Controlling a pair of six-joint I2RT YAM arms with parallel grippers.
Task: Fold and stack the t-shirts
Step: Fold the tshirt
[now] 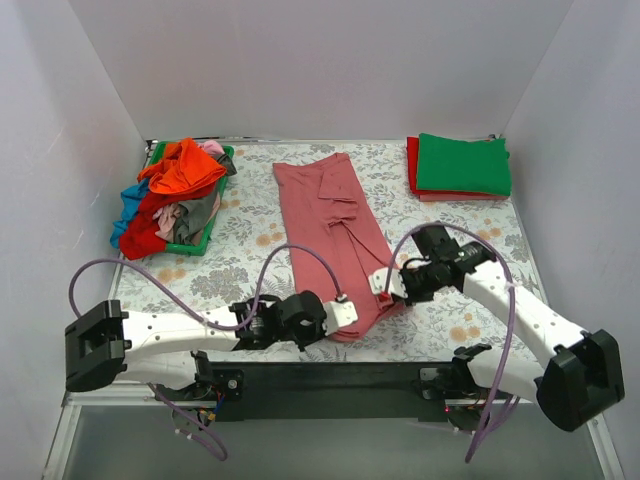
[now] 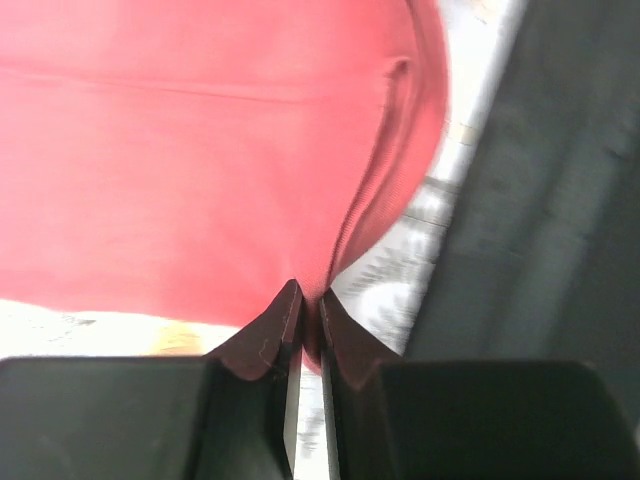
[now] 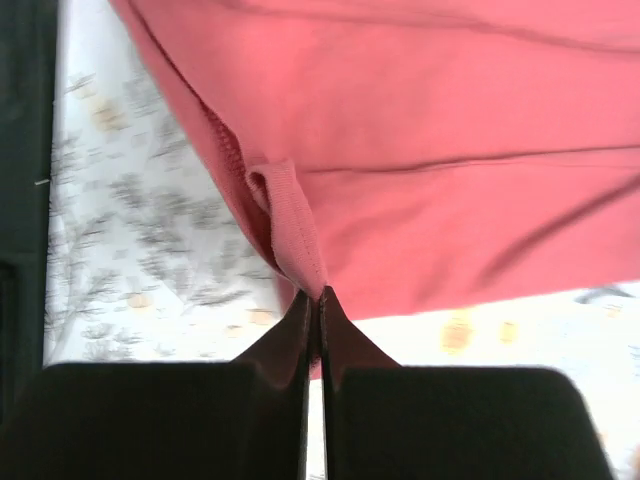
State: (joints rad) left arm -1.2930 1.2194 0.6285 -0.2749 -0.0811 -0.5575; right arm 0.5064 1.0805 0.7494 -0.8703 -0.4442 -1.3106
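The dusty-rose t-shirt (image 1: pixel 328 225) is lying in the middle of the floral surface (image 1: pixel 250 268), folded into a long, creased strip. The left pincer (image 1: pixel 356 318) and right pincer (image 1: pixel 382 284) are each clamping its near end. A basket (image 1: pixel 205 246) of jumbled tees is sitting far left, and a folded green-on-red stack (image 1: pixel 462 165) far right. The strip's long axis is running away from the arms, its near end leaning right.
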